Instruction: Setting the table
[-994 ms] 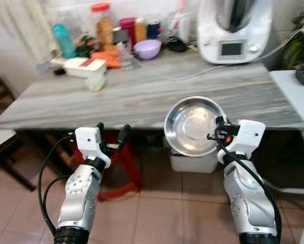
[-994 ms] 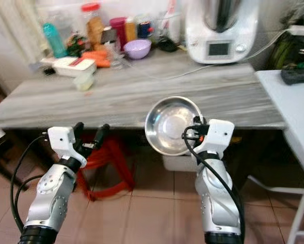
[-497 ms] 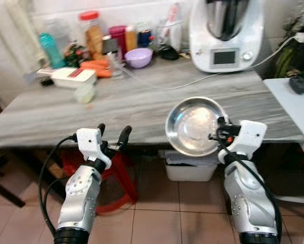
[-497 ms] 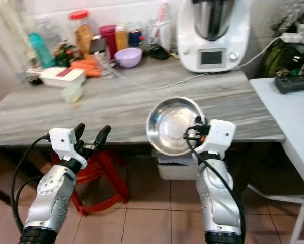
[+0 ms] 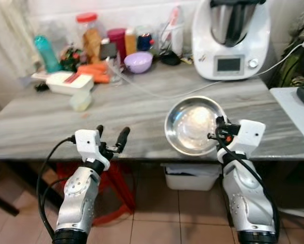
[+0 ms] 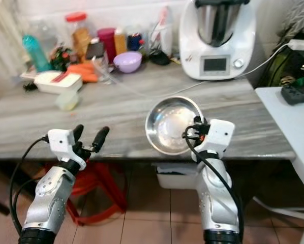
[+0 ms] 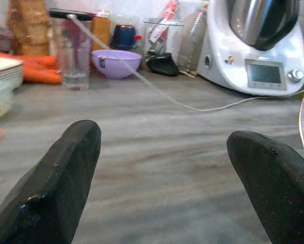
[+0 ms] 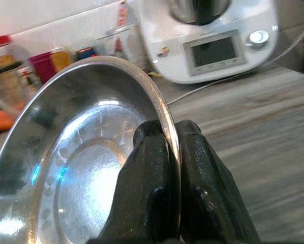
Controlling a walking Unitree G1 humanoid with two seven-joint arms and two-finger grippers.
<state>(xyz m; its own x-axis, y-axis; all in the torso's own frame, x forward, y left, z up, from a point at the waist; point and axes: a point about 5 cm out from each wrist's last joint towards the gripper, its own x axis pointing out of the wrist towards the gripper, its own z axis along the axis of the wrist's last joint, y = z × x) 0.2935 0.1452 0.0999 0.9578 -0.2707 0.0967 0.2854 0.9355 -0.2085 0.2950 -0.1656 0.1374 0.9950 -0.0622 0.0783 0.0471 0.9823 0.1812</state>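
Your right gripper (image 8: 170, 152) has its fingers (image 8: 152, 178) pinched on the rim of the steel bowl (image 5: 192, 124), which stands tilted on edge just ahead of the fingertips, over the near edge of the counter (image 5: 142, 109). Your left gripper (image 5: 111, 138) holds nothing, its fingers (image 7: 65, 178) spread wide at that same edge. Beyond the fingers stand a purple bowl (image 7: 116, 62), carrots (image 7: 32, 68) and a white kitchen machine (image 5: 231, 38).

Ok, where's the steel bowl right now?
The steel bowl is held tilted by its rim in the right gripper, over the near edge of the grey table, in front of the white kitchen machine.
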